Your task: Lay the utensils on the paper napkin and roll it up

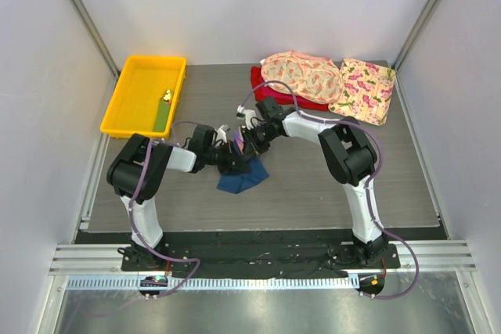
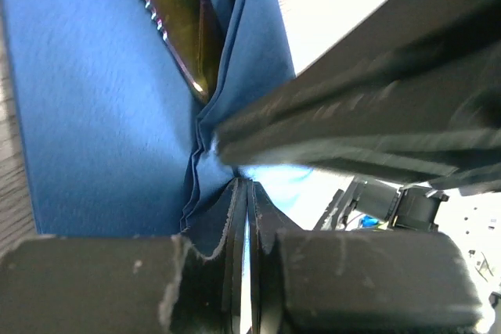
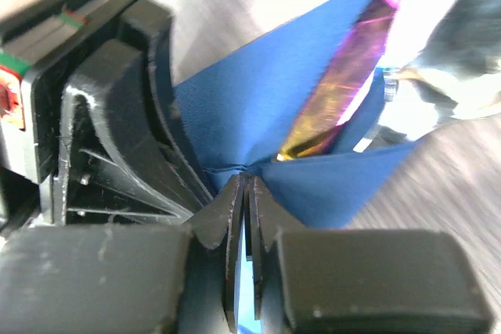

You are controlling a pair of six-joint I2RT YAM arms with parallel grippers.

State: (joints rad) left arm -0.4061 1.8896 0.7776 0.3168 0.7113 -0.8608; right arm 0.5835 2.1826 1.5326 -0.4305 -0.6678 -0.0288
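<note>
At the middle of the table (image 1: 329,185), the paper napkin (image 1: 241,180) is pinched from one side. The left gripper (image 2: 246,193) is clamped tight on a gathered fold of it, while the right gripper is starting to open. The utensils (image 3: 344,91), iridescent and one serrated, are cradled inside, apparently so the sheet can be rolled around them. No brand or writing can be read.
</note>
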